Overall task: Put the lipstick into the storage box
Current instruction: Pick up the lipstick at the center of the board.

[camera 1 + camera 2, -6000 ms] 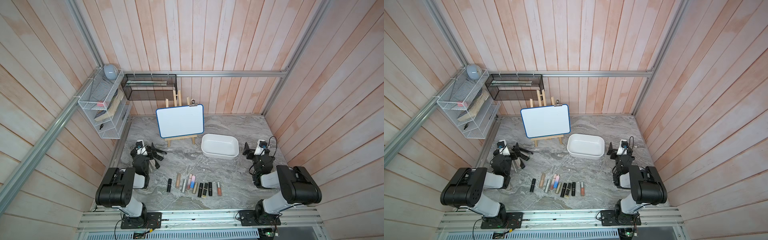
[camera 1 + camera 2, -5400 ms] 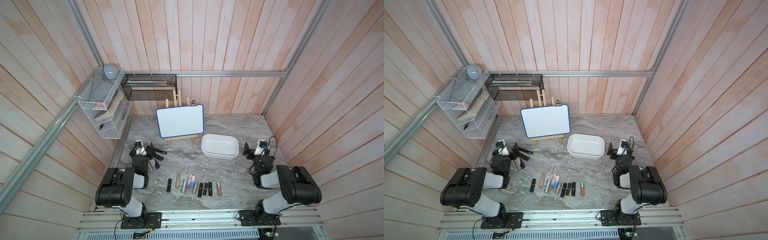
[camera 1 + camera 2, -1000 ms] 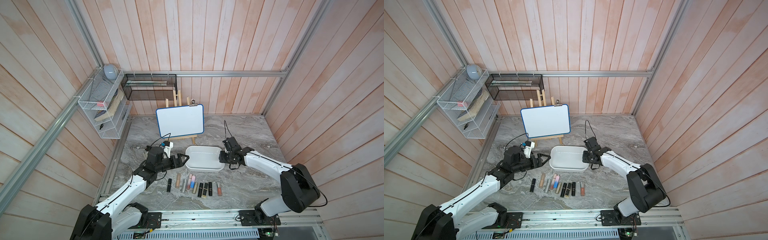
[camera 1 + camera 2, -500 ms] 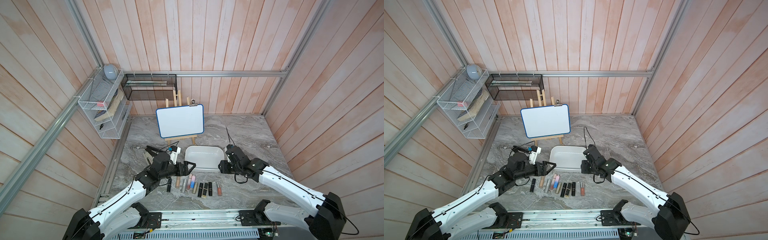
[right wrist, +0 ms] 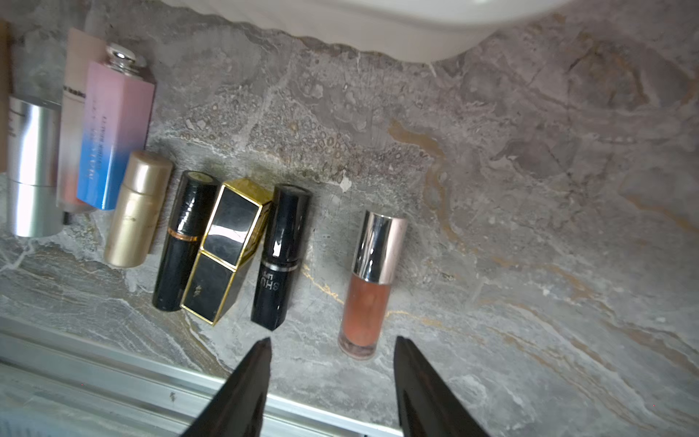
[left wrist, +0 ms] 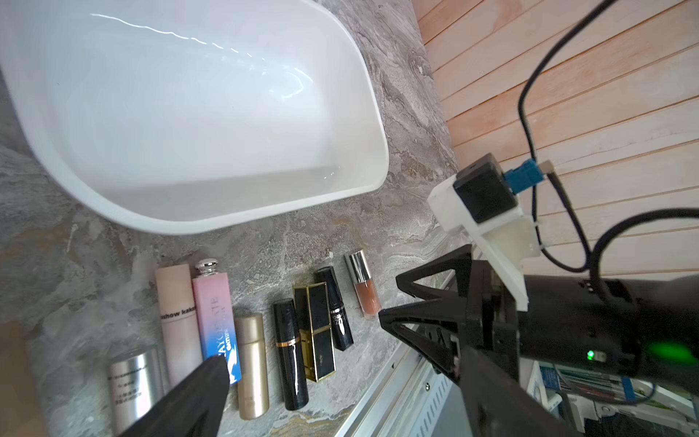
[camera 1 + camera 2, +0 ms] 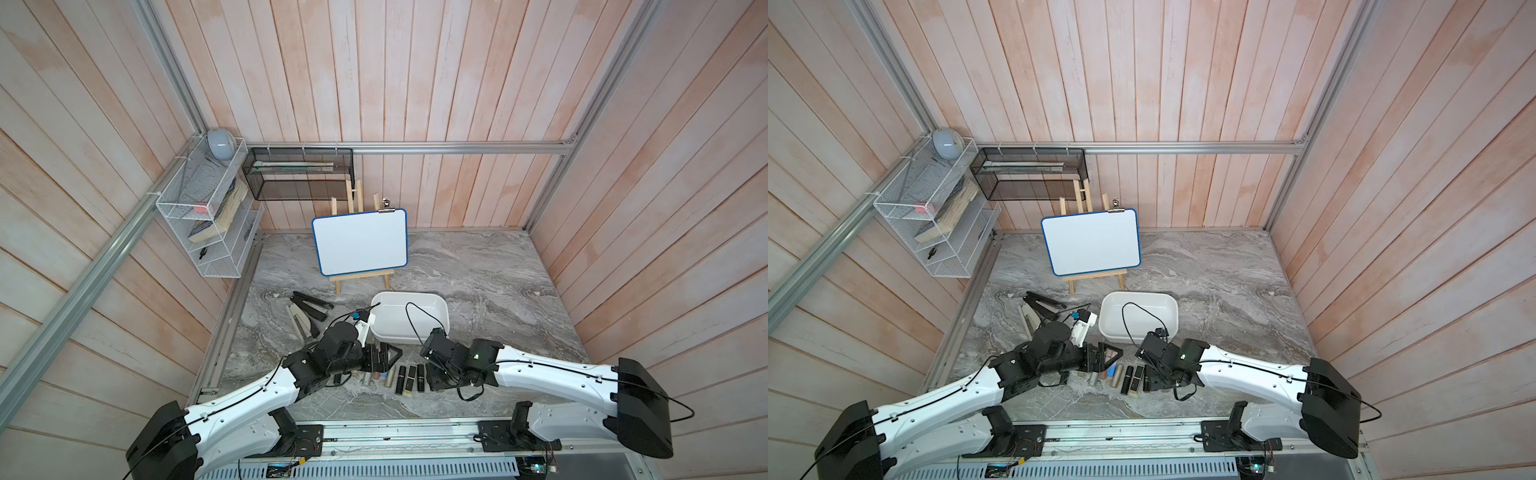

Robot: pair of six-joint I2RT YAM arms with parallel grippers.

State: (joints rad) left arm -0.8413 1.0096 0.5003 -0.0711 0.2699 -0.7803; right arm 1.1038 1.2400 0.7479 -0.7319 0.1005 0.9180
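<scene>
Right gripper [image 5: 331,340] has dropped beside a glossy cylindrical lipstick [image 5: 365,299].

You had soft, even light in both top views, bright enough that the pale wall planks looked washed out, and the arms threw only faint shadows on the desk [image 7: 498,282]. Straight wall lines bowed toward the frame edges. In the left wrist view, thin streaks of glare ran across the inside of the storage box [image 6: 189,113], and the nearest dark parts came out soft. In the right wrist view you got a blurred, rippled box edge, a smeared silver tube [image 5: 32,166], a bright sheen on the cap of the peach gloss tube [image 5: 368,283], and the right gripper [image 5: 333,340] as a dark silhouette.
</scene>
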